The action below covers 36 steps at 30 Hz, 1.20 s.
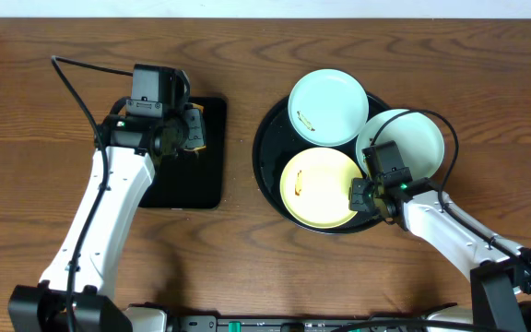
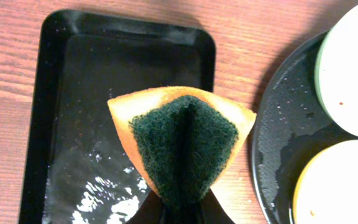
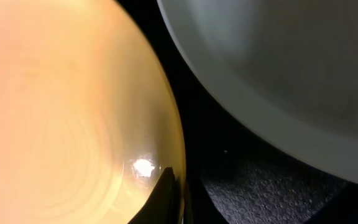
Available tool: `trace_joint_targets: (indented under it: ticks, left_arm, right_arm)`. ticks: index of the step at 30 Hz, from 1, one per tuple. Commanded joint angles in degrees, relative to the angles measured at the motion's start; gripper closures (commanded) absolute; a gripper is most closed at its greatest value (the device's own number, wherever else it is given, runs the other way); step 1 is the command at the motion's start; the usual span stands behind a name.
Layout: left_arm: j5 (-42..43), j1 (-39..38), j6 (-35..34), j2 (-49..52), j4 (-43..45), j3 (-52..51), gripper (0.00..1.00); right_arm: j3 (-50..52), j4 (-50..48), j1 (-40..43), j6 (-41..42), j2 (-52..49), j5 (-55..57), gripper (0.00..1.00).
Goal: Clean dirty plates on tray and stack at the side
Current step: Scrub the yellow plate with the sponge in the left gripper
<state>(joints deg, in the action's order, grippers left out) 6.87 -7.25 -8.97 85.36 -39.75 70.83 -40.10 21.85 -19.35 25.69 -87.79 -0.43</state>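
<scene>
Left arm: reaches forward from the near edge of the table, forearm angled up and to the right, wrist turned toward the round tray.
Left gripper: clamped on the sponge, which is folded between the fingers with the green scouring side outward and orange foam at the edges.
Under left gripper: the rectangular tray, glossy black, with wet streaks near the fingers.
Right arm: comes in from the near right corner, forearm slanting up and to the left, wrist low over the round tray.
Right gripper: closed on the right rim of the yellow plate; one dark finger shows on that rim, the other is hidden.
Yellow plate: directly left of the right gripper, in the near part of the round tray.
Mint plates: one just beyond the right gripper, the other farther off to its left; both in the round tray.
</scene>
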Motion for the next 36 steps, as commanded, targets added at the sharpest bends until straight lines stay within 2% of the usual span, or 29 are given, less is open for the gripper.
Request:
trace_joint_targets:
  ticks: [1, 8, 17, 21, 24, 27, 36]
  left_arm:
    - [-0.9, 0.0, 1.5, 1.6, -0.2, 0.8, 0.93]
    - [3.0, -1.1, 4.6, 1.9, -1.4, 0.8, 0.93]
    - [3.6, -9.1, 5.0, 3.3, -1.0, 1.4, 0.93]
    - [9.6, -12.9, 5.6, 8.2, -4.6, 6.1, 0.93]
    - [11.1, -15.6, 5.6, 14.0, -8.7, 12.2, 0.93]
    - [11.1, -20.0, 7.5, 21.4, -11.1, 18.1, 0.93]
    - [5.9, -27.4, 9.9, 32.0, -7.0, 18.3, 0.93]
  right_arm:
    - [0.3, 0.1, -0.2, -0.1, 0.0, 0.2, 0.99]
    - [0.3, -0.2, -0.2, -0.1, 0.0, 0.2, 0.99]
    - [0.3, -0.2, -0.2, -0.1, 0.0, 0.2, 0.99]
    - [0.3, -0.3, -0.2, -0.1, 0.0, 0.1, 0.99]
    - [0.3, -0.4, -0.2, -0.1, 0.0, 0.1, 0.99]
    - [0.3, -0.3, -0.2, -0.1, 0.0, 0.1, 0.99]
    - [0.3, -0.4, -0.2, -0.1, 0.0, 0.2, 0.99]
